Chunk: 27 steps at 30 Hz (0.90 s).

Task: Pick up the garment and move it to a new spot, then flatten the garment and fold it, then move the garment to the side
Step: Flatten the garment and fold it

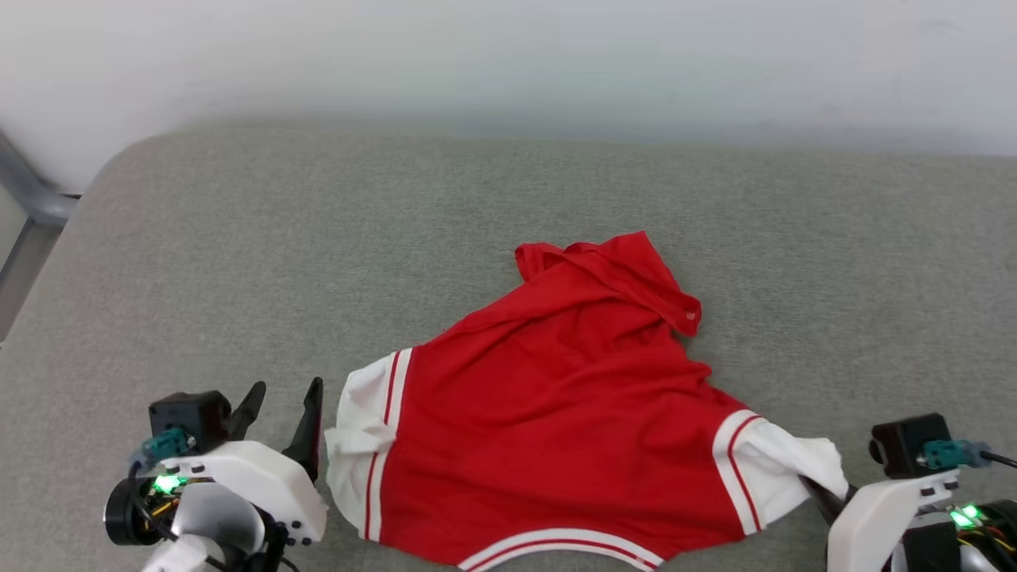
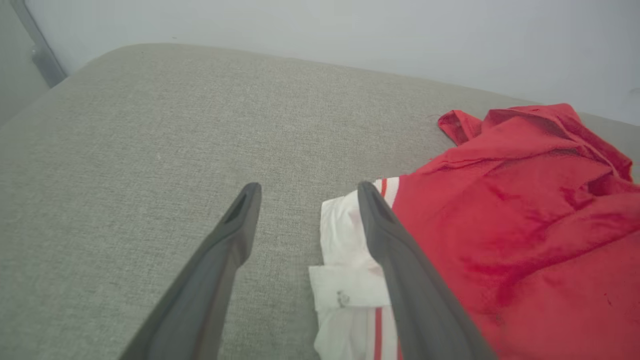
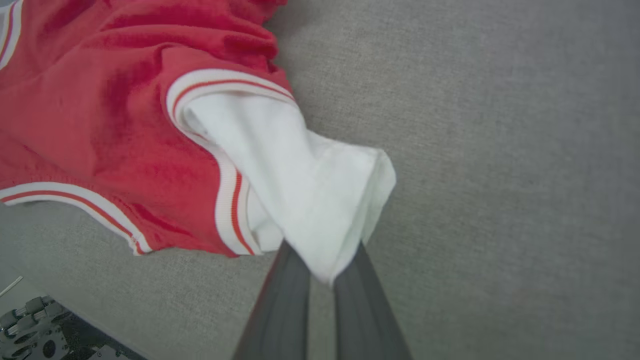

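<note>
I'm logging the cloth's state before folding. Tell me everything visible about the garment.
The garment is a bright red, thin-looking shirt with white sleeves and red-and-white striped trim at the sleeve seams and neckline. It lies rumpled on the grey upholstered surface, its far end bunched into folds. The right gripper is shut on the tip of one white sleeve; the left gripper stands open beside the other sleeve.

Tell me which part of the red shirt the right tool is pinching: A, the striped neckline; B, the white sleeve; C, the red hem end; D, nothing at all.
B: the right tool is shut on the garment at its white sleeve, the cloth bunching into the grip.
</note>
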Tool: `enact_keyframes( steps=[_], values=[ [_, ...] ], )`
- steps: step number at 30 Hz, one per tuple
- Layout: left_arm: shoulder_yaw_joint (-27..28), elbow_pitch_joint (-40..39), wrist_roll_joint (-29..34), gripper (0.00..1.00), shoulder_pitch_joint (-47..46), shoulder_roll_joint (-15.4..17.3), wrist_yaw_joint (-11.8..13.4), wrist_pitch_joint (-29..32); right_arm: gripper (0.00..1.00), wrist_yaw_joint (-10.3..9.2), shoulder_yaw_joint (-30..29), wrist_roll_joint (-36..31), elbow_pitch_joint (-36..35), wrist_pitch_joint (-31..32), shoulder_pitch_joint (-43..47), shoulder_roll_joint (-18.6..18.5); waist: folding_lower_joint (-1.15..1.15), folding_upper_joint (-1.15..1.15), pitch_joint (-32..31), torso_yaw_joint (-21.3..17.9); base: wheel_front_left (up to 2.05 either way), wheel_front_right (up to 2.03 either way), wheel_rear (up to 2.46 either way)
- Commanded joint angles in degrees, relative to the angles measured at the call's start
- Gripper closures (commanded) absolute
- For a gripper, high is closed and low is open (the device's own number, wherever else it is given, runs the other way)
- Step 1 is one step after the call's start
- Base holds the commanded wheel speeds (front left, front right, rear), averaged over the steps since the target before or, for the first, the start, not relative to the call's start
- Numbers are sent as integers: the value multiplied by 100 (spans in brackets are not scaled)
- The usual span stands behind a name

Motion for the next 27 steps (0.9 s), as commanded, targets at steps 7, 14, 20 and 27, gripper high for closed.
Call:
enact_keyframes(
  steps=[7,14,20,27],
  values=[
    [-108,-372,-735,0,-69,420,-328,1863,100,-6,-352,-120,-258,121,293,146,0,0,-19,-312,0,0,0],
    [-341,-380,-1074,0,-85,670,-352,3166,100,-6,-337,-100,-233,65,205,249,0,0,221,-564,0,0,0],
    [-369,0,-1090,0,-86,733,-147,3526,100,-7,-352,-66,-139,-7,117,303,0,0,432,-692,0,0,0],
    [-751,496,-1342,100,108,580,-255,4303,100,-7,-374,-39,-13,-98,55,298,0,0,554,-738,0,0,0]
  ],
)
